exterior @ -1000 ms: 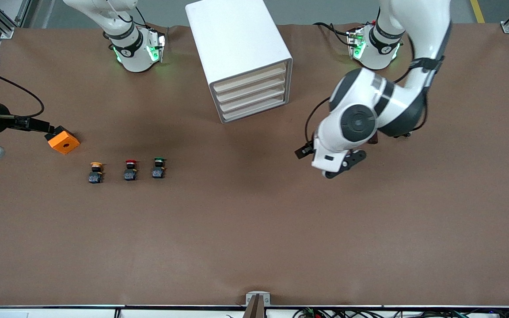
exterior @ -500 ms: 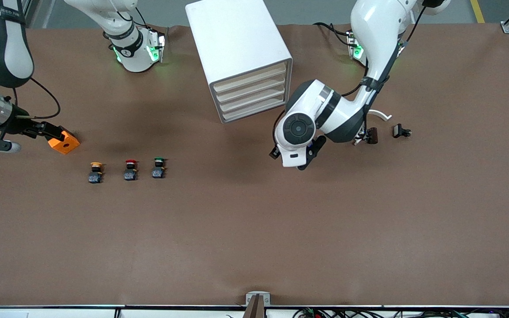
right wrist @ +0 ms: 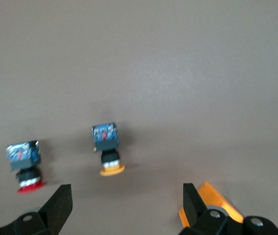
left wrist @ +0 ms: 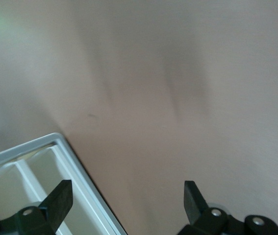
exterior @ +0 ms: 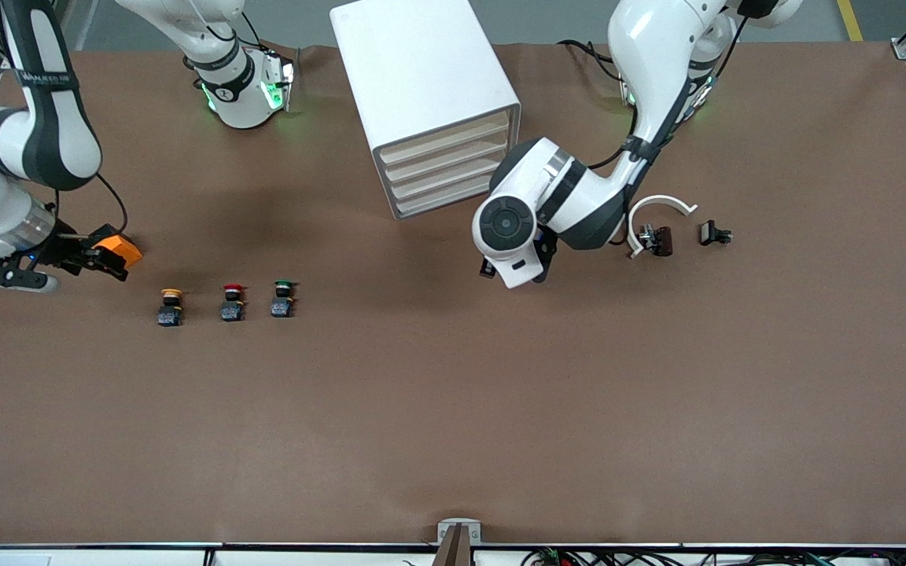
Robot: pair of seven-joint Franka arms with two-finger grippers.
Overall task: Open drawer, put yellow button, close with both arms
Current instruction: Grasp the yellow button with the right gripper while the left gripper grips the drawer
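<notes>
Both grippers, spread wide, are moving as I watch: left gripper nearing the cabinet, right gripper nearing the yellow button; I'm counting three buttons, four drawers.

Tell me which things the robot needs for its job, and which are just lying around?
Needed:
- top drawer of the cabinet, shut
- yellow button
- left tool, open, by the cabinet
- right tool, open, near the yellow button

Just lying around:
- red button
- green button
- orange block
- white ring piece
- two small dark parts
</notes>
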